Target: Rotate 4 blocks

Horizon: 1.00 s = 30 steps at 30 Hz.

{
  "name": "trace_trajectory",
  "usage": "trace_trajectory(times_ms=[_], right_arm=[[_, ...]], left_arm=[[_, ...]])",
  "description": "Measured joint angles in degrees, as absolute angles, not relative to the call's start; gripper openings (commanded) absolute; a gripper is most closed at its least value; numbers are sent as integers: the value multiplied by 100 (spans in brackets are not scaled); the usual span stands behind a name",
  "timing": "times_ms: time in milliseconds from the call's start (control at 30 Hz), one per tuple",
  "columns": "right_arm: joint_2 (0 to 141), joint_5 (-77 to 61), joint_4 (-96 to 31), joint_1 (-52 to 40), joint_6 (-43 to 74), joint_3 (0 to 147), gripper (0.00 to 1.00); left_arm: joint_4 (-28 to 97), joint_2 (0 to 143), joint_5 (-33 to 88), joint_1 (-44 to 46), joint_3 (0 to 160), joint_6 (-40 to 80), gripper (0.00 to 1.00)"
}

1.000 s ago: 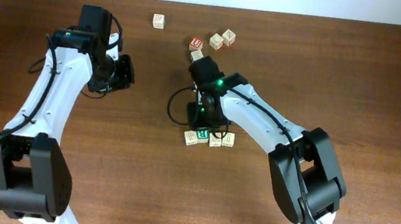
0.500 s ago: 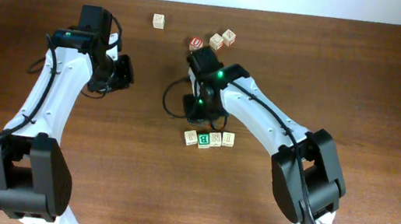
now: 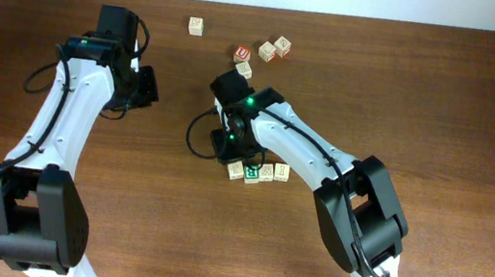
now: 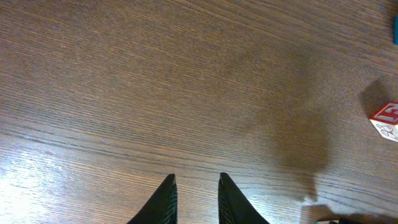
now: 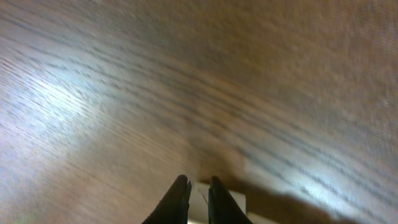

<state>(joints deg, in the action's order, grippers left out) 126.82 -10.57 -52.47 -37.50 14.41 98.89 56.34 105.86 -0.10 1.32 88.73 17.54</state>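
My right gripper (image 5: 197, 182) has its jaws nearly pressed together, pinching nothing. A pale alphabet block (image 5: 225, 202) sits just past the tips, to their right; I judge the narrow tips are there to nudge it round. The row of blocks (image 3: 267, 172) lies beneath that wrist. My left gripper (image 4: 196, 179) hangs narrowly spread and empty, well apart from them.

We see a row of four blocks (image 3: 251, 171) lying side by side on the table (image 3: 427, 105), near its middle. The right gripper (image 5: 199, 181) sits at the row's left end, with one block just beyond its tips. Behind the row, toward the far edge, lies a cluster of four blocks (image 3: 267, 51), with a lone block (image 3: 195, 25) to their left. The left gripper (image 4: 196, 180) hangs over the table, well left of the row.
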Motion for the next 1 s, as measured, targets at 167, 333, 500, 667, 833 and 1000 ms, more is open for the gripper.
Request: trace_trajectory(times_ms=[167,333,500,667,833,1000], right_arm=[[12682,-1052,-5502,-3750,1586,9891,13],[12682,-1052,-5603,-3747,1653,9891,13],[12691,-1177,-5828,-3667,1649,10049,13],[12763,-1511,-7391,-3089,1444,11913,14],[12735,-1299,-8737,-2902,1450,12538,17],[12735,-838,-9470,-2401,1662,12453,14]], left_arm=[[5634,10586,-30,132,8873,1756,23],[5634,10586,-30,132,8873,1756,24],[5636,10586,-30,132,8873,1756,17],[5483,10586,-49,132,8873,1756,15],[5992,10586,202,132,8991,1922,2],[6318,10586,773,563,8595,2123,0]])
